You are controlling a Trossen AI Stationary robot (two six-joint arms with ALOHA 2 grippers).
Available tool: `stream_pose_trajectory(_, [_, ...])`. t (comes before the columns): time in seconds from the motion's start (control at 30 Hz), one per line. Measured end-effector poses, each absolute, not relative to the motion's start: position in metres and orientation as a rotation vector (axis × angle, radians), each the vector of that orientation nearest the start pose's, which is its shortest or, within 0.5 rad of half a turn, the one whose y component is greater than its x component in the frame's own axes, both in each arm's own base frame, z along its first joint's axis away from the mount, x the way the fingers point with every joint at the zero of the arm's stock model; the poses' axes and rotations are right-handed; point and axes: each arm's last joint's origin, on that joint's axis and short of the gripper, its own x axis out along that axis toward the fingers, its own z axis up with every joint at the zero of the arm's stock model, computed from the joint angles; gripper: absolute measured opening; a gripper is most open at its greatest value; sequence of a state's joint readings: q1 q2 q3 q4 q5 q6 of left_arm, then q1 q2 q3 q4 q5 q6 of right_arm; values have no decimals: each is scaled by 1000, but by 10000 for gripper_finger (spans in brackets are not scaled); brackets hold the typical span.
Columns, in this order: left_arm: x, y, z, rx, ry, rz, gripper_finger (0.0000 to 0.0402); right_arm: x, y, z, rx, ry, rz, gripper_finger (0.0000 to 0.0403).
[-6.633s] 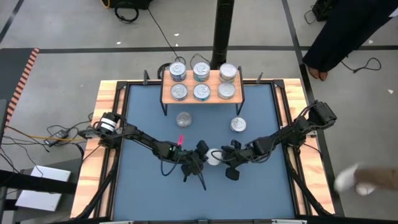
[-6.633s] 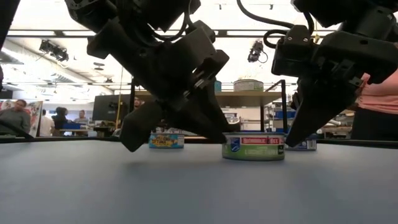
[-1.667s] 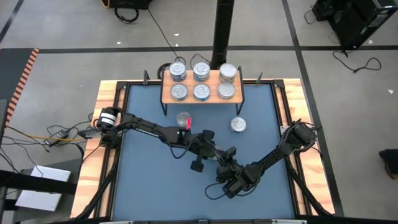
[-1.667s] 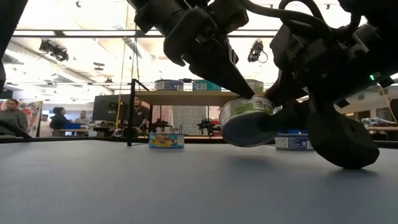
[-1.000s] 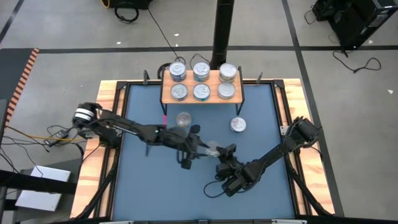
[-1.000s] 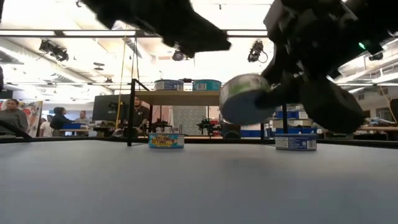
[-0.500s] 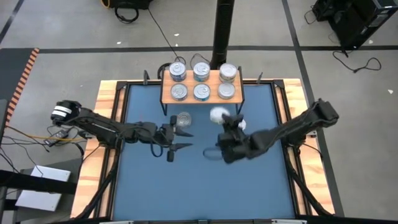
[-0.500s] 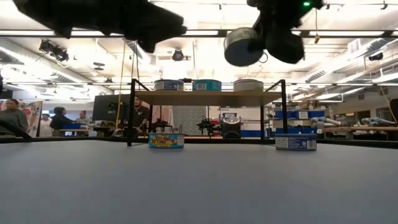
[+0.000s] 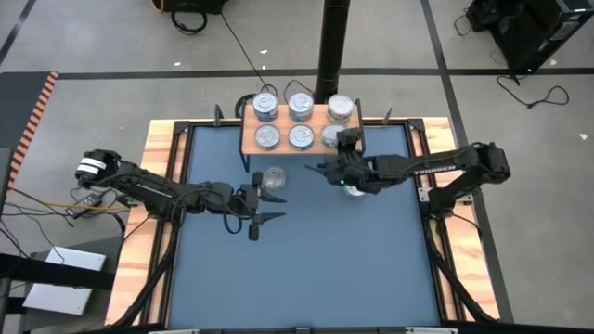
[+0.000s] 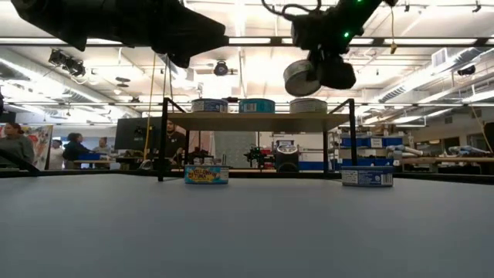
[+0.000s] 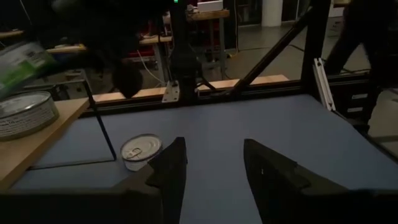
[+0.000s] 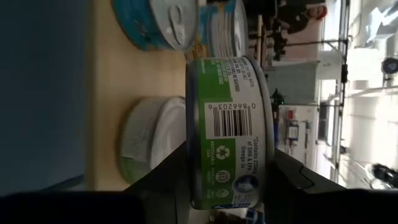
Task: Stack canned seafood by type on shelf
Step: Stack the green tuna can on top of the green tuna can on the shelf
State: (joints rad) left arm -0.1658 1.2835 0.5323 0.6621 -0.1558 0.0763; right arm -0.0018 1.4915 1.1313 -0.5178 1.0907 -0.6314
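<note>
High view: the blue-topped table carries the shelf at its far edge, a light-wood board on thin black legs holding six tins in two rows of three. The right arm reaches in from the table's right side, its right end effector raised just beside the shelf's front right corner. In the right wrist view that end effector's two fingers are clamped on a green-labelled tin, gripped by its flat faces and turned on edge so the barcode faces the camera. The held tin hangs above a silver-topped tin that already sits on the wooden board. Low view shows the same tin held clear above the shelf top, tilted, over the right end of the front row.

The left arm stretches across the left half of the table, its left end effector with fingers parted and holding nothing, just beside a lone tin that rests on the blue surface in front of the shelf. Another tin stands on the table under the right arm, near the shelf's right leg; from above the arm largely covers it.
</note>
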Motion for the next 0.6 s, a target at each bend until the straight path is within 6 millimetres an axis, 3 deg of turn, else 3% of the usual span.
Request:
stream_pose_trajectory(0.2, [258,-39,225,92,89,-14,163,301,-45,272,-998,1155,-760,140])
stream_pose_trajectory(0.5, [258,-39,225,90,90,-14,163,301,-55,268,-961,1171,-746,140])
stream_pose_trajectory(0.6, [258,-39,225,90,90,-14,163,301,-56,268,-952,1168,-754,173])
